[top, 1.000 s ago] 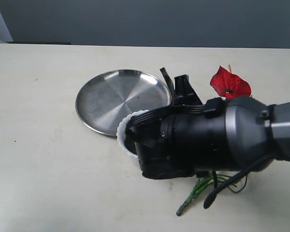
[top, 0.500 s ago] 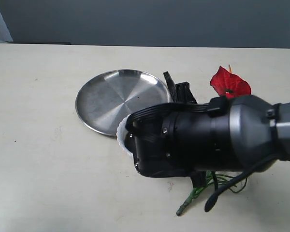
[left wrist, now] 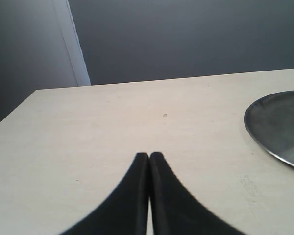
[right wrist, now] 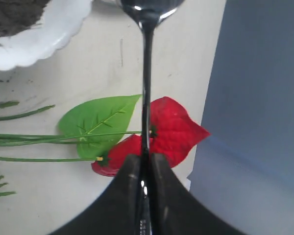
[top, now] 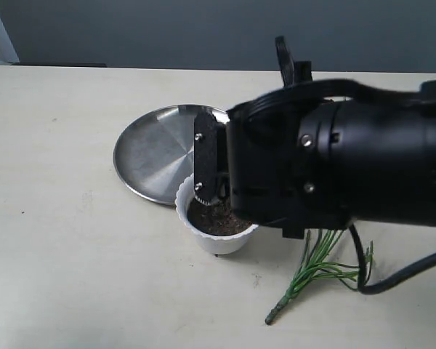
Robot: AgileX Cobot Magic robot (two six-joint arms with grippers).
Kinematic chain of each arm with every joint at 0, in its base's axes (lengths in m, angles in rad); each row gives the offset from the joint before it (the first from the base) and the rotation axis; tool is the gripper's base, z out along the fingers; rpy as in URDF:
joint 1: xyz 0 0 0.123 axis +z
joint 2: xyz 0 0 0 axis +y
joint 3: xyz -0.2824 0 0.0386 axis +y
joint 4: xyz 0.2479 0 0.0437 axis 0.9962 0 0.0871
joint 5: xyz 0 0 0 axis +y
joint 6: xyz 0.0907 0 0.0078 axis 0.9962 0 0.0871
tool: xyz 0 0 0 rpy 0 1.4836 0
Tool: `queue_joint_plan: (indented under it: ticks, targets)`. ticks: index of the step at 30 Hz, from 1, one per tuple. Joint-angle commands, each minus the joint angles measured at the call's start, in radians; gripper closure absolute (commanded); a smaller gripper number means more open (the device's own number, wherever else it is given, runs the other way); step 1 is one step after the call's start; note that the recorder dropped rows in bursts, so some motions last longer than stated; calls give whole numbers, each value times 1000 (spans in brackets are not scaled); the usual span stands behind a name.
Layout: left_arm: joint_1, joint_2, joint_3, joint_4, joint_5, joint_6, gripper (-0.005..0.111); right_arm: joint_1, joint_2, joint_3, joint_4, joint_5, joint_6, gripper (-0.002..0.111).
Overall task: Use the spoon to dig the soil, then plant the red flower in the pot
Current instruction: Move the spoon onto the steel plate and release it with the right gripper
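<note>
The white scalloped pot (top: 216, 236) stands in front of the steel plate, with dark soil (top: 216, 216) inside; its rim (right wrist: 44, 36) and the soil (right wrist: 10, 13) also show in the right wrist view. My right gripper (right wrist: 146, 159) is shut on the silver spoon's thin handle (right wrist: 147, 83), and the spoon bowl (right wrist: 148, 9) hangs beside the pot, not in the soil. The red flower (right wrist: 174, 131) lies on the table under the spoon with its green leaf (right wrist: 100, 121) and stems (top: 316, 269). The right arm hides the blooms in the exterior view. My left gripper (left wrist: 149, 156) is shut and empty over bare table.
A wide round steel plate (top: 156, 149) lies behind and left of the pot; its edge (left wrist: 279, 129) shows in the left wrist view. The bulky right arm (top: 334, 156) fills the middle right of the exterior view. A black cable (top: 392, 280) trails over the table.
The right arm has risen and swung up, uncovering the pot and its soil. It now hides the red blooms that showed before in the exterior view.
</note>
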Motion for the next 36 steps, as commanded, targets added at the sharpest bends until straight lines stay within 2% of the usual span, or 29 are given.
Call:
queue_joint_plan:
  ticks: [1, 5, 8, 13, 16, 21, 26, 36]
  targets:
    - [-6, -5, -4, 2, -5, -4, 106, -24, -38, -20, -67, -84, 6, 109]
    - [-6, -5, -4, 2, -5, -4, 106, -148, -30, -76, -19, -332, 69, 109]
    - [-6, -5, -4, 2, -5, -4, 106, -269, 4, -157, 105, -445, 64, 109]
    - [-6, -5, -4, 2, -5, -4, 106, -418, 109, -306, 458, -521, -305, 109]
    - [-6, -5, -4, 2, -5, -4, 106, -474, 196, -388, 584, -508, -399, 109]
    - [-6, -5, -4, 2, -5, -4, 106, -490, 279, -467, 685, -465, -488, 109]
    - [-6, -5, -4, 2, -5, -4, 106, -488, 294, -469, 864, -542, -638, 109]
    - [-6, -5, -4, 2, -5, -4, 106, -490, 441, -469, 911, -521, -712, 109]
